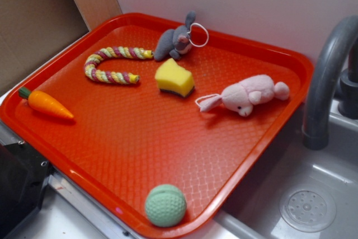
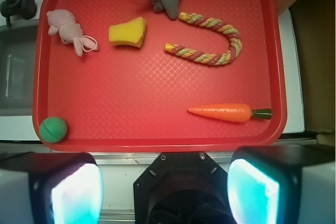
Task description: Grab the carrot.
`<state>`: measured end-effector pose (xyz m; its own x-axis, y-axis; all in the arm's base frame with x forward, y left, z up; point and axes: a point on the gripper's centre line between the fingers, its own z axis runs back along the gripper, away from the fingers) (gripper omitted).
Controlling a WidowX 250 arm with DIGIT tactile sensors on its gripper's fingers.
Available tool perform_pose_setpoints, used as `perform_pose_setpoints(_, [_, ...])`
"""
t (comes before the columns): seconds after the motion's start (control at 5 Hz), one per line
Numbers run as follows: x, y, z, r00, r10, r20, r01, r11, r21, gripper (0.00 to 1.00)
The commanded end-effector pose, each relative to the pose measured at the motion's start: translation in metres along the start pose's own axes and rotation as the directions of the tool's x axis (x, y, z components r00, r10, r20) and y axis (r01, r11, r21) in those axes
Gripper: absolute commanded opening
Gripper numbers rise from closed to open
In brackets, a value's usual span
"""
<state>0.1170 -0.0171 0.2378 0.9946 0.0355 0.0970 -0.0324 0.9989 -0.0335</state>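
Observation:
The carrot (image 1: 45, 103) is small and orange, with a dark green stub top. It lies flat near the left edge of the red tray (image 1: 140, 144). In the wrist view the carrot (image 2: 226, 112) rests near the lower right rim of the tray (image 2: 131, 93), tip pointing left. My gripper (image 2: 165, 192) is open, its two pale fingers (image 2: 76, 195) far apart with nothing between them. It hangs well above the scene, over the counter just outside the tray's edge, and the carrot lies ahead and to the right. The exterior view does not show the gripper.
On the tray lie a striped rope toy (image 1: 112, 65), a yellow sponge (image 1: 174, 78), a grey plush (image 1: 176, 40), a pink plush (image 1: 249, 94) and a green ball (image 1: 165, 205). A grey faucet (image 1: 324, 76) and a sink drain (image 1: 307, 210) sit to the right.

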Motion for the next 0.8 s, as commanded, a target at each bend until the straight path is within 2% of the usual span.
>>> perform_pose_setpoints(0.0, [0.0,0.0,0.0,1.0,0.0,0.0,0.0,1.0,0.0,1.0])
perform_pose_setpoints(0.2, [0.009,0.015,-0.018,0.969,0.244,0.042,-0.245,0.969,0.024,1.0])
perform_pose_setpoints(0.4, [0.008,0.039,-0.042,0.878,0.472,0.075,-0.476,0.878,0.044,1.0])
perform_pose_setpoints(0.6, [0.001,0.06,-0.07,0.734,0.677,0.063,-0.679,0.732,0.051,1.0])
